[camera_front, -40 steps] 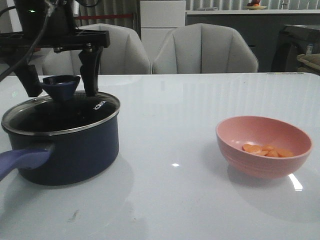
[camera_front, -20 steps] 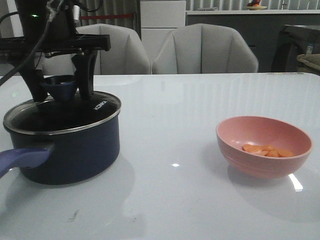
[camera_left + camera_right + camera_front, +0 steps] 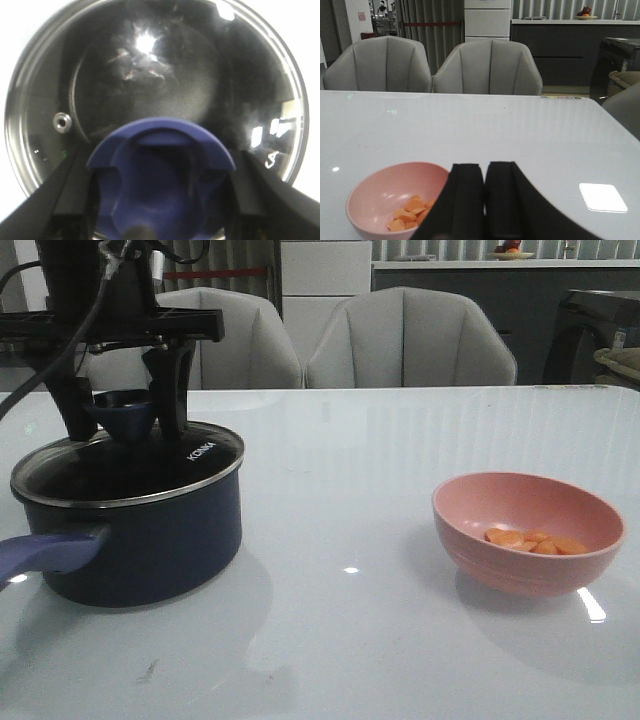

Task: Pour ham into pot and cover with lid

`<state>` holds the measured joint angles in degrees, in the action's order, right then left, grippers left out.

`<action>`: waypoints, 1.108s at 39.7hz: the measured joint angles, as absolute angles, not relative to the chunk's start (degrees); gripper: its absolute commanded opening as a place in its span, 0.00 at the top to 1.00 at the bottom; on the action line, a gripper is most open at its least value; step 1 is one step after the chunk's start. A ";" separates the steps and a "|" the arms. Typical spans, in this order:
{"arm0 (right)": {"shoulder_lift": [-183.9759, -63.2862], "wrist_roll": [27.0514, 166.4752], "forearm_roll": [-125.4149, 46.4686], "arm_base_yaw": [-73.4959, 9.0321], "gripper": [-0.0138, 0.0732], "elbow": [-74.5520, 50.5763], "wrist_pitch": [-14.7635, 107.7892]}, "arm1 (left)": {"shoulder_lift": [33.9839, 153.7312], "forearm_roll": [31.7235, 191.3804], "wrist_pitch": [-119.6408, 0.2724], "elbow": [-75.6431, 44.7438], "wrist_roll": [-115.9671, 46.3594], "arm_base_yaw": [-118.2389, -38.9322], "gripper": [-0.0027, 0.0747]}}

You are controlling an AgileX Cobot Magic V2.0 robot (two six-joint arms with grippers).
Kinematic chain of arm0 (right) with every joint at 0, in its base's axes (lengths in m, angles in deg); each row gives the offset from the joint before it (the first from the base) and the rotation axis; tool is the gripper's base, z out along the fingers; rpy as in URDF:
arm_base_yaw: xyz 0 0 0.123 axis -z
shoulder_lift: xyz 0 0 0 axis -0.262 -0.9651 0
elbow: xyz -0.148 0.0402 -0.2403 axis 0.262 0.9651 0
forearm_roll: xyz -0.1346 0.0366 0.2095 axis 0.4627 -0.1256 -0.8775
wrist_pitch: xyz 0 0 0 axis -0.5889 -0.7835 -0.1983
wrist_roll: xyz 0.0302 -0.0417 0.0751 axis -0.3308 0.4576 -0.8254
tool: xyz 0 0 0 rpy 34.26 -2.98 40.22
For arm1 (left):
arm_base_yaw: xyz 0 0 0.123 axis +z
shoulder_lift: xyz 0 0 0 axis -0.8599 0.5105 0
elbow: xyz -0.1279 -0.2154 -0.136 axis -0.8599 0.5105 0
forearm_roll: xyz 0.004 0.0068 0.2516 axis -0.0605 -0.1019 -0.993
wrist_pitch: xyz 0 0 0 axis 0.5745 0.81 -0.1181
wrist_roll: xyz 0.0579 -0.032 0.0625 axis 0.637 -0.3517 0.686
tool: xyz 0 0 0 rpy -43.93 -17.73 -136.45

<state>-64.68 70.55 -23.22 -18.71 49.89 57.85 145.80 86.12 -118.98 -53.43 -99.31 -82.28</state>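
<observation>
White and glossy, the desk is carrying everything, with two grey chairs standing behind its far edge. The pot is sitting near the left edge, its purple-blue handle pointing toward the near-left corner. The lid is resting on the pot's rim, the white lettering facing the front camera. The left gripper is reaching down over the lid, its two black fingers standing on either side of the blue knob; in the left wrist view the fingers are flanking the knob closely, but I cannot tell whether they are pressing it. The pink bowl is sitting toward the right edge, well apart from the pot. The ham is lying in the bottom of that bowl. The right gripper is held back on the near side of the bowl, its fingers pressed together and holding nothing.
</observation>
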 measured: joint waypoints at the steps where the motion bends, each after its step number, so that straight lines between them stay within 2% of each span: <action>1: -64.68 70.55 -23.22 -18.71 0.67 49.89 57.85 | 146.06 86.00 -118.98 -53.92 -99.33 -82.28 0.82; 21: -64.68 70.55 -23.22 -18.71 0.67 49.89 57.85 | 141.34 86.57 -118.13 -56.64 -94.09 -78.77 0.82; 33: -64.68 70.55 -23.22 -18.71 0.67 49.89 57.85 | 132.18 85.02 -118.16 -49.59 -88.07 -67.25 0.82; 44: -64.68 70.55 -23.22 -18.71 0.67 49.89 57.85 | 125.70 83.97 -114.82 -34.67 -85.38 -54.91 0.82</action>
<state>-64.68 70.55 -23.22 -18.71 49.89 57.85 125.70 83.97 -114.82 -34.67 -85.38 -54.91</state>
